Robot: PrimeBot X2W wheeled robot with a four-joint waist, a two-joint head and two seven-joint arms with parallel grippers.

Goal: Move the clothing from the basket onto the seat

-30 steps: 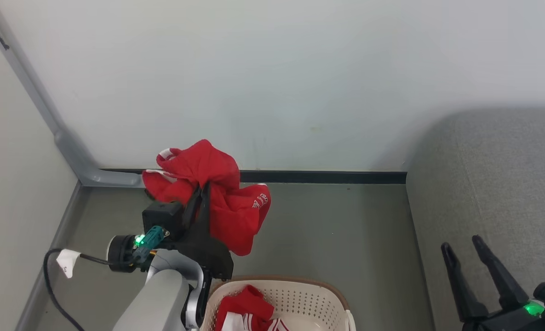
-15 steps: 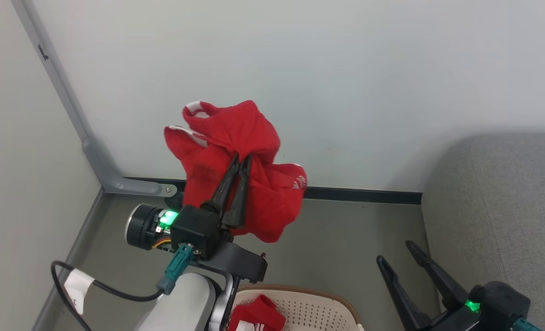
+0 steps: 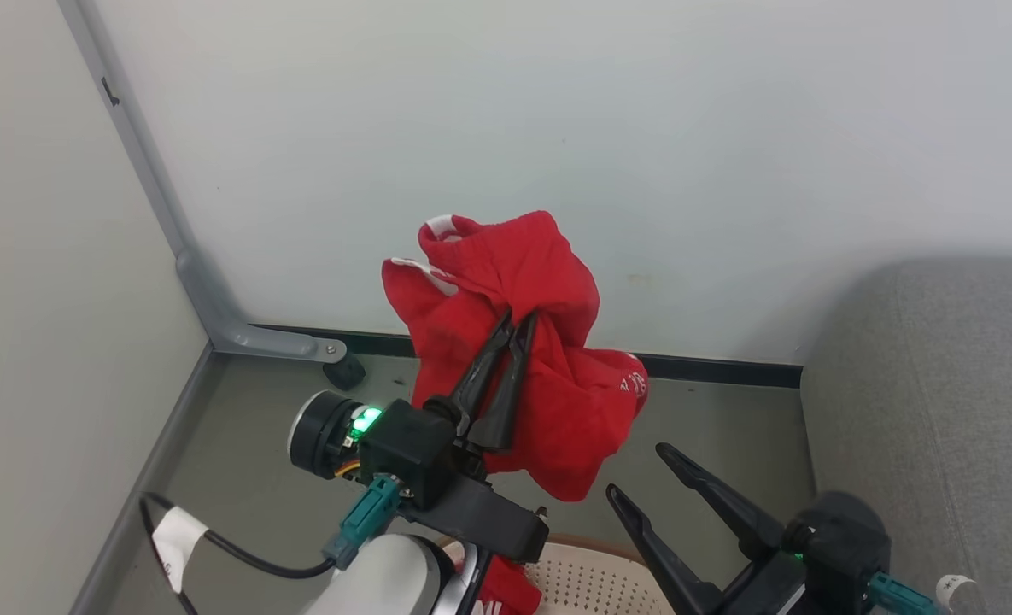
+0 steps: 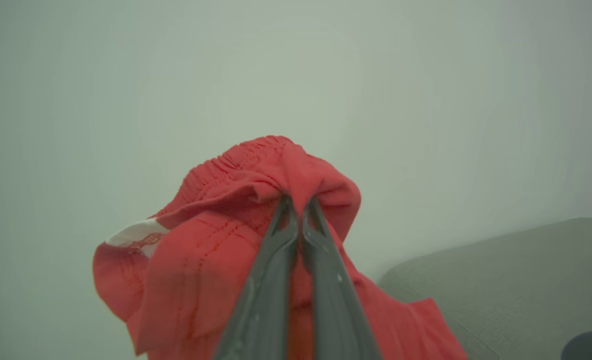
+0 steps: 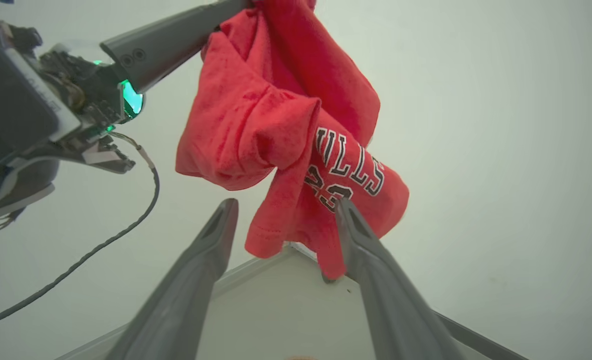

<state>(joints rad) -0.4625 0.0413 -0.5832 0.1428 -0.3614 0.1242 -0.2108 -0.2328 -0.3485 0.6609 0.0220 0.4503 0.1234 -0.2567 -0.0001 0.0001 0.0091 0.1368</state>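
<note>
A pale wall [image 3: 557,128] meets a grey-green floor [image 3: 241,444] at a dark skirting strip, and the grey upholstered seat [image 3: 941,410] lies off to the right. The left pincer [image 3: 516,318] is pressed together on a bunched fold of a red jersey [image 3: 557,401]. It holds the jersey in the air above the floor, clear of the cream perforated basket [image 3: 591,581] at the bottom edge and well left of the seat. The right pincer [image 3: 640,470] is spread and empty, just below the jersey's hanging hem. This looks like the carry step: the garment is out of the basket but not yet over the cushion. The next move calls for closing the right pincer on the cloth, then parting the left fingers. The jersey droops in crumpled folds, with white trim at one opening and black-and-white lettering on a hanging panel; another scrap of red clothing [image 3: 497,594] shows in the basket
</note>
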